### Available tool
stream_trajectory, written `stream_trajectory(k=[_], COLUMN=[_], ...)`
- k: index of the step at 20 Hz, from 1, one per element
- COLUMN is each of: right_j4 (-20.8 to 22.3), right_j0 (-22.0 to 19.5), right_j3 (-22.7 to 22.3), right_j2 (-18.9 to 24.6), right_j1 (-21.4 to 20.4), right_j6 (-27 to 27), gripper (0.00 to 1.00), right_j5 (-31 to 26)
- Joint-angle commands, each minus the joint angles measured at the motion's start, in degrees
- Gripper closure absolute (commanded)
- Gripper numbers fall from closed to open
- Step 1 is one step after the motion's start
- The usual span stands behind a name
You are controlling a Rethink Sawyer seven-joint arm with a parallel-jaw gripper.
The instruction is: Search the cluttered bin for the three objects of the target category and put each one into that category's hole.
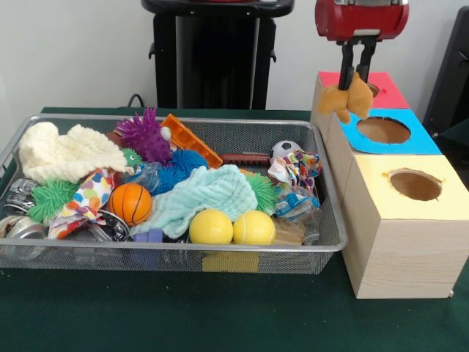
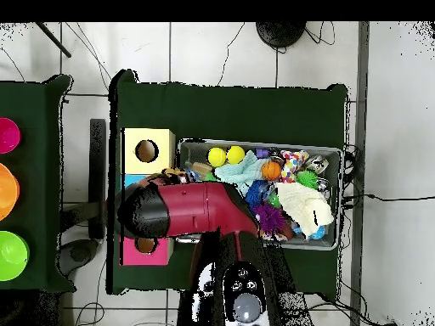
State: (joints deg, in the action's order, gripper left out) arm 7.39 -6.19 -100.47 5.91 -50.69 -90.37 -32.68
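Note:
My gripper [image 1: 355, 82] is shut on a tan-orange plush toy and holds it just above the wooden boxes, over the edge between the red-topped box [image 1: 388, 92] and the blue-topped box [image 1: 385, 130]. The plush toy hangs below the fingers. The yellow-topped box [image 1: 414, 185] stands nearest the camera. The wire mesh bin [image 1: 176, 253] lies to the left of the boxes, full of clutter. In the overhead view the red arm [image 2: 191, 210] covers the gripper and the blue box; the bin [image 2: 259, 144] shows beside it.
The bin holds a cream knit cloth [image 1: 62, 150], a mint cloth [image 1: 201, 194], a polka-dot cloth [image 1: 88, 198], a patterned cloth [image 1: 297, 167], two yellow balls [image 1: 211, 227], a basketball [image 1: 131, 203], a soccer ball [image 1: 284, 149] and spiky balls [image 1: 144, 136].

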Motion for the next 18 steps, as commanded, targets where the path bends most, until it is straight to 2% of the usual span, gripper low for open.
stream_trajectory(k=[1, 13, 18], right_j4=[-0.8, -0.5, -1.8], right_j0=[0.1, 1.5, 3.9], right_j3=[-10.3, -17.8, -18.8], right_j2=[0.1, -1.0, -1.9], right_j1=[-0.9, -2.2, -3.2], right_j6=[-8.7, -11.7, -13.4], gripper=[1.00, 1.00, 1.00], right_j5=[-0.3, 6.7, 6.2])
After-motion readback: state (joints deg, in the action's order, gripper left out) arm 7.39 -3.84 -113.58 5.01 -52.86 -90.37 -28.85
